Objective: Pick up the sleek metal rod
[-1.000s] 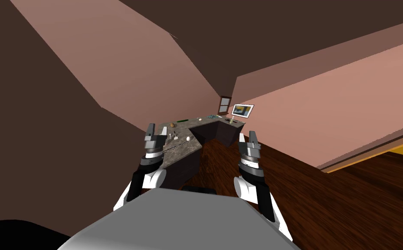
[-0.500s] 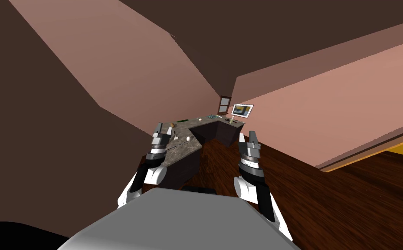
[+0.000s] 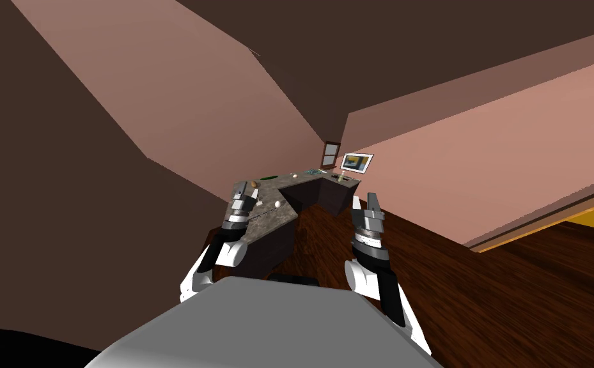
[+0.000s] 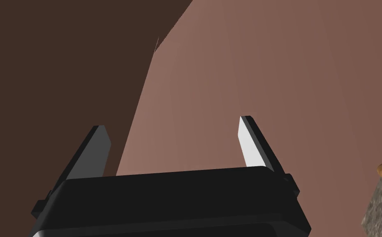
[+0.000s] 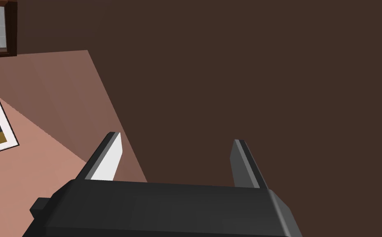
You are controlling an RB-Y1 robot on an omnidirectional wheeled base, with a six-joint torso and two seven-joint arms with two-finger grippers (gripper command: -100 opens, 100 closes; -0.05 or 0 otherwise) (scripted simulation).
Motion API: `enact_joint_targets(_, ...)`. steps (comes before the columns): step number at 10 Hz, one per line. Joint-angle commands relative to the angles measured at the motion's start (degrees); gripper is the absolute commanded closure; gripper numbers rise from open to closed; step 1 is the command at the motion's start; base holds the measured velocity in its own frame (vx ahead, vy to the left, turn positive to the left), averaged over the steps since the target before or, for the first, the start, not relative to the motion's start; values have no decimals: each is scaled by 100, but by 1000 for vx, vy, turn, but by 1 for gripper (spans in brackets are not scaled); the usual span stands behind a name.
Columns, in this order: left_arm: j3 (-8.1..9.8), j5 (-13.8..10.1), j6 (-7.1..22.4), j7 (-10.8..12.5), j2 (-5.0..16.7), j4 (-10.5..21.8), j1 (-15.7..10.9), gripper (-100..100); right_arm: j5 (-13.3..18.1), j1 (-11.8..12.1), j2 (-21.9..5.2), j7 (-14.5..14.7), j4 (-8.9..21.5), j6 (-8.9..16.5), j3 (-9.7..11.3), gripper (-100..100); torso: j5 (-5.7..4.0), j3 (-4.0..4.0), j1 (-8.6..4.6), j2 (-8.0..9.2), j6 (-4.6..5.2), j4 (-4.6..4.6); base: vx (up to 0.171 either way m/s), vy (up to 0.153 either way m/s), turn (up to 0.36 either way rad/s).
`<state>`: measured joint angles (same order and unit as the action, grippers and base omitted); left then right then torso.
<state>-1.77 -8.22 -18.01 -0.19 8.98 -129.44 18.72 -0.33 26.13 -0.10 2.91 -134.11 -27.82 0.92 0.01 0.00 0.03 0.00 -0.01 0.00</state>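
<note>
Jaws: your left gripper [image 4: 171,123] is hanging spread and empty, right gripper [image 5: 175,138] likewise | Rod: a thin rod [image 3: 257,216], seemingly, is lying on the speckled counter [image 3: 281,221] beside your left wrist | Progress: you are grasping nothing yet; aiming down, closing and lifting are awaiting you.

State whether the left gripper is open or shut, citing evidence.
Open: the left gripper has its fingers standing apart, nothing between them.

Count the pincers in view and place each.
2. The left pincer is at the counter's near left edge, open. The right pincer is over the floor right of the counter, open. None seems hidden.
</note>
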Motion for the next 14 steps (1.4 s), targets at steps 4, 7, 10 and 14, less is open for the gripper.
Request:
enact_joint_targets(4, -18, -83, 653, 272, 96, 176, -262, -100, 0, 0, 0, 0, 0, 0, 0, 0, 0, 0, 0, -1, 1, 0, -2, 6, -7)
enact_joint_targets(7, -14, -181, 1126, 561, 200, 374, -536, -100, 0, 0, 0, 0, 0, 0, 0, 0, 0, 0, 0, 0, 0, 0, -3, 7, -9)
enact_joint_targets(10, -12, -232, 1614, 713, 253, 481, -681, -100, 0, 0, 0, 0, 0, 0, 0, 0, 0, 0, 0, -1, 1, 0, -2, 7, -8)
enact_joint_targets(14, -7, -337, 2225, 1030, 366, 713, -983, -100, 0, 0, 0, 0, 0, 0, 0, 0, 0, 0, 0, 0, -1, 0, -2, 5, -7)
